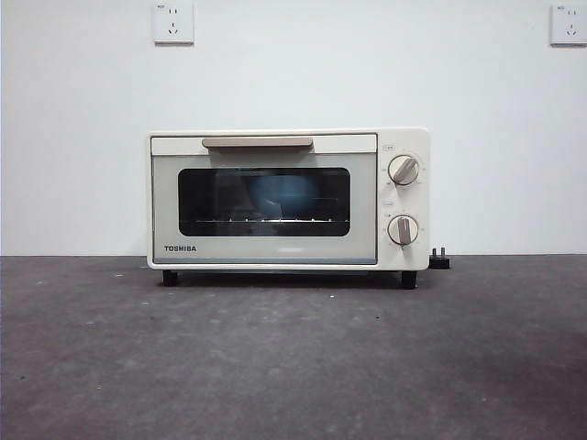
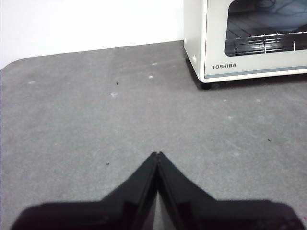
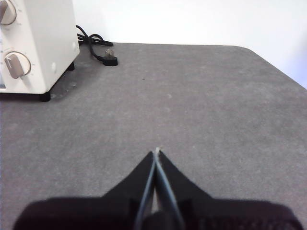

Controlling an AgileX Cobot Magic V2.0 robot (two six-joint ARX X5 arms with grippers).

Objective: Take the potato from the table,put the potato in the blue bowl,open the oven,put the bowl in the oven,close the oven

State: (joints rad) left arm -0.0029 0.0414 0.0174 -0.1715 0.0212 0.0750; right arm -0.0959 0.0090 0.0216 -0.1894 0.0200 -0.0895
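The cream-white Toshiba oven (image 1: pixel 288 200) stands at the back of the dark grey table (image 1: pixel 293 367) with its door shut. Through the dark glass window a blue bowl (image 1: pixel 280 195) shows dimly on the rack inside. The potato is not visible in any view. My left gripper (image 2: pixel 157 154) is shut and empty, hovering over bare table to the left of the oven (image 2: pixel 247 38). My right gripper (image 3: pixel 157 151) is also shut and empty, over bare table to the right of the oven (image 3: pixel 33 43).
A black power cord and plug (image 3: pixel 103 50) lie on the table behind the oven's right side; the plug (image 1: pixel 439 260) also shows in the front view. Two wall sockets (image 1: pixel 173 22) sit high on the white wall.
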